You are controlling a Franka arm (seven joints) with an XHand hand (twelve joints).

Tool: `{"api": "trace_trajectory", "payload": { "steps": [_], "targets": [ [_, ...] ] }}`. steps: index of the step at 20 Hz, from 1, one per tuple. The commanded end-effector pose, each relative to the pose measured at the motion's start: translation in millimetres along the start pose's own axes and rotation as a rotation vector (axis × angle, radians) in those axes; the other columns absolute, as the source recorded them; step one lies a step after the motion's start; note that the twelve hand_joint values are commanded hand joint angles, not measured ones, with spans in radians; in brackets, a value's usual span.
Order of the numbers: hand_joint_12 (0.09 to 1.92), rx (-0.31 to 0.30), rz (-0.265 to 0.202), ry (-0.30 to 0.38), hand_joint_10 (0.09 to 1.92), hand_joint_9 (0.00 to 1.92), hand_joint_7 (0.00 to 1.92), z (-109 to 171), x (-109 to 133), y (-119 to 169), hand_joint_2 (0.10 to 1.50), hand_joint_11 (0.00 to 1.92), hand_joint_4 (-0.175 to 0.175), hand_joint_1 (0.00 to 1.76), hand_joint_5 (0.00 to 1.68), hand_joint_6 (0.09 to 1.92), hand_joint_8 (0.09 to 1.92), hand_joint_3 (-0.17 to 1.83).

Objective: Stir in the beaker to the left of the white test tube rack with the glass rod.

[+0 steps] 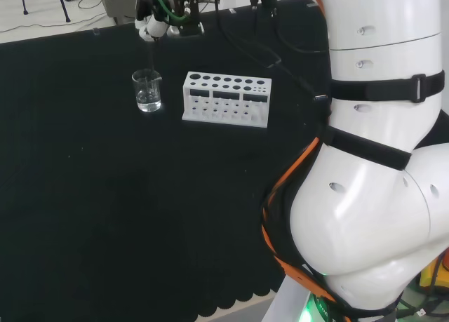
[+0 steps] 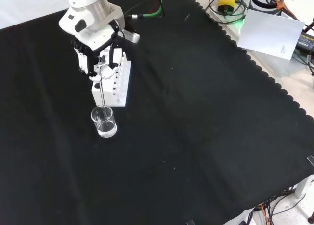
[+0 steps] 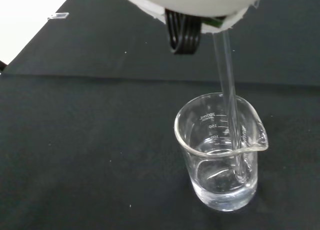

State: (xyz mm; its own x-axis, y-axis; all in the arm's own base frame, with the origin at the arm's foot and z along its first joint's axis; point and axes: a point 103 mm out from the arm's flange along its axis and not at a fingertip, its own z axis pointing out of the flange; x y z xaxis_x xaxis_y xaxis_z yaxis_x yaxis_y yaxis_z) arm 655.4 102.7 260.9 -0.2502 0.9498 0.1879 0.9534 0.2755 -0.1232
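You're in the stirring step: the hand (image 2: 98, 58), fingers curled round the glass rod (image 3: 229, 109), holds its tip in the liquid of the beaker (image 1: 147, 90), just left of the white test tube rack (image 1: 226, 97) in the head view. Next, circle gently, clear of the glass wall.

Even, bright light from overhead falls on the black cloth (image 1: 105, 210), which swallows nearly all shadow. Soft glare sits on the white arm link (image 1: 372, 196). Near the beaker (image 3: 220, 155), the hand (image 3: 195, 2) is blurred, perhaps too close for focus.
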Motion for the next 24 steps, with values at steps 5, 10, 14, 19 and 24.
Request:
{"api": "trace_trajectory", "payload": {
  "steps": [5,10,14,19,24],
  "targets": [
    [0.77,-0.027,-0.014,0.028,0.85,1.68,1.16,-4,4,20,0.68,1.57,-0.175,1.31,1.2,0.54,1.2,0.73],
    [0.77,-0.032,0.009,0.013,0.85,1.68,1.16,-12,-9,14,0.68,1.57,-0.175,1.31,1.2,0.55,1.2,0.73],
    [0.77,-0.032,0.029,0.005,0.85,1.68,1.16,-14,-18,6,0.68,1.57,-0.175,1.31,1.2,0.55,1.2,0.73],
    [0.77,-0.03,0.018,0.006,0.85,1.68,1.15,-12,-13,-4,0.68,1.57,-0.175,1.31,1.2,0.55,1.2,0.72],
    [0.77,-0.024,-0.014,0.009,0.85,1.68,1.15,-8,8,-1,0.68,1.57,-0.175,1.31,1.2,0.55,1.2,0.72]
  ]
}}
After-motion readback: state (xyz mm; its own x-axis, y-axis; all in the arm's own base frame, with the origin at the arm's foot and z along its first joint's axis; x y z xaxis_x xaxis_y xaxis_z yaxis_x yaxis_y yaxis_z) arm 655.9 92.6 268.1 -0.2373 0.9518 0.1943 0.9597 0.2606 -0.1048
